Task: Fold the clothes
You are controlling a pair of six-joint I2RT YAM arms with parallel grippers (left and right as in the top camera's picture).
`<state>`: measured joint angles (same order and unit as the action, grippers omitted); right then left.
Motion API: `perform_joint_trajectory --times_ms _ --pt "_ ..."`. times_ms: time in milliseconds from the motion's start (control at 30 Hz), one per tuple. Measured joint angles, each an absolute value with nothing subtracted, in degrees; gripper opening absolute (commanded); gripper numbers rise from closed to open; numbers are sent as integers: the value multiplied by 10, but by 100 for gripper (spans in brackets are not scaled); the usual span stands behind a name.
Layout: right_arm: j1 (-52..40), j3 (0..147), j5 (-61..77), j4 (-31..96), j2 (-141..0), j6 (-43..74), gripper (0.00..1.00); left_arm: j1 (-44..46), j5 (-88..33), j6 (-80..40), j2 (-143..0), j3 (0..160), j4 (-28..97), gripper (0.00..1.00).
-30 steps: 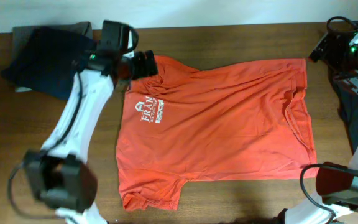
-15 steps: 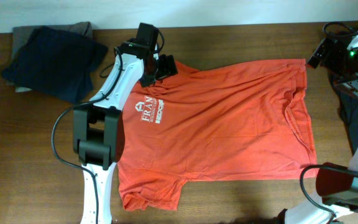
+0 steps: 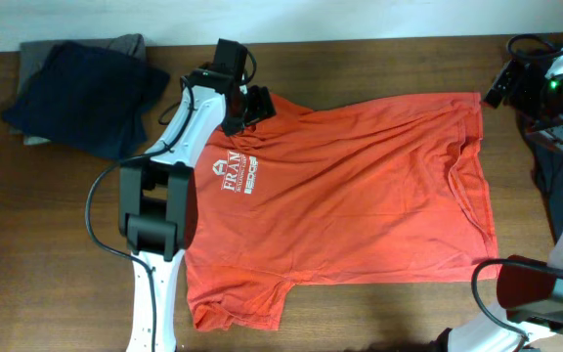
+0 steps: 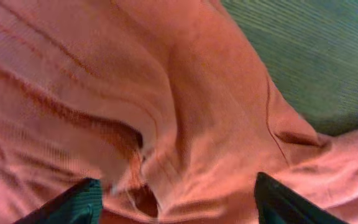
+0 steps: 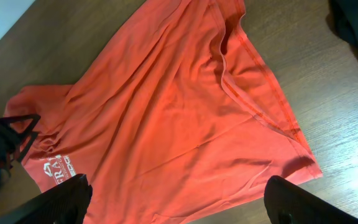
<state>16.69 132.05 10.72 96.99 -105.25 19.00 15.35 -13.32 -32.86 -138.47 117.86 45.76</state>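
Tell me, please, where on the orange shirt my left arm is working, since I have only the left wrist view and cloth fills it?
Observer: The left fingers are at the far left corner of the T-shirt, by the sleeve, just beyond the white lettering.
Operator: Is the rest of the shirt spread out?
Observer: Yes, it lies opened out on the table, wrinkled, with its hem toward the right side.
Operator: And where is the right arm, please?
Observer: The right fingers are open and empty, off the shirt near its far right corner.
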Motion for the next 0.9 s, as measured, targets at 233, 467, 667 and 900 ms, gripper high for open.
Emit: perform_joint_trajectory --times_ms 233,467,667,900 --pt "167 1320 107 970 -1053 190 93 154 -133 -332 -1390 1179 434 55" --pt "167 1320 107 970 -1053 188 93 154 -133 -336 -1390 1179 417 20" --pt "167 1320 107 970 -1053 186 93 154 -133 -334 -1390 1179 401 1" --pt "167 1320 107 970 -1053 182 93 154 -133 -335 -1390 1179 341 1"
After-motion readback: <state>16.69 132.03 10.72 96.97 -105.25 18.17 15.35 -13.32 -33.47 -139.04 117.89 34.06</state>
